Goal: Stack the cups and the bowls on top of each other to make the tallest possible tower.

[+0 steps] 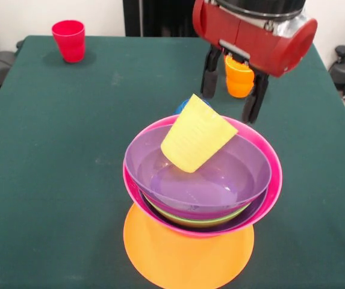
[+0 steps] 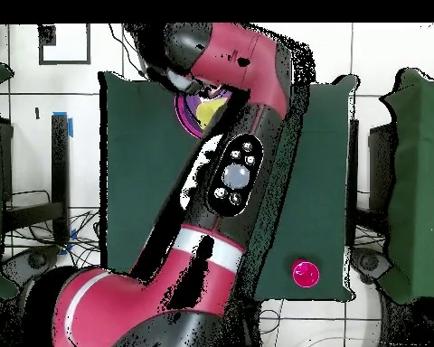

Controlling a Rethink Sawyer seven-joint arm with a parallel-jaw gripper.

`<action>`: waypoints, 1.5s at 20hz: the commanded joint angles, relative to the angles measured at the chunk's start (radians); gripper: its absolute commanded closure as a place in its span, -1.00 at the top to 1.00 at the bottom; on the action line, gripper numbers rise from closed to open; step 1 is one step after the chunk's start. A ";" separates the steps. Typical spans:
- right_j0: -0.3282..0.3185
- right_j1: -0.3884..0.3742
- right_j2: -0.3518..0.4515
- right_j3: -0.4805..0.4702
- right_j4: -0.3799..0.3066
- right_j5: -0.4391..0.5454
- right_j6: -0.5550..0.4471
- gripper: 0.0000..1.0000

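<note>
— Cups first: where do they lie from your jaws?

— My gripper (image 1: pixel 232 93) stands open, empty. The orange-yellow cup (image 1: pixel 239 77) sits just behind, between my fingers. The yellow cup (image 1: pixel 197 135) lies ahead and below, tilted inside the top purple bowl (image 1: pixel 220 180).

— And the tower (image 1: pixel 202 198)?

— Ahead of me; the red cup (image 1: pixel 68 40) is well apart.

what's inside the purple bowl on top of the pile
A translucent yellow cup lies tilted on its side inside the purple bowl, leaning on the far rim. Under the bowl edges of a green, a dark purple and a large pink bowl show, and part of an orange disc; the rest is covered.
</note>
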 commanded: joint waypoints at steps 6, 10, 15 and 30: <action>0.065 -0.144 0.170 0.464 -0.045 -0.454 0.090 1.00; 0.046 -0.158 0.235 0.509 -0.042 -0.662 0.080 1.00; 0.035 -0.157 0.269 0.516 -0.036 -0.716 0.095 1.00; 0.083 -0.195 0.263 0.620 0.027 -0.712 0.221 1.00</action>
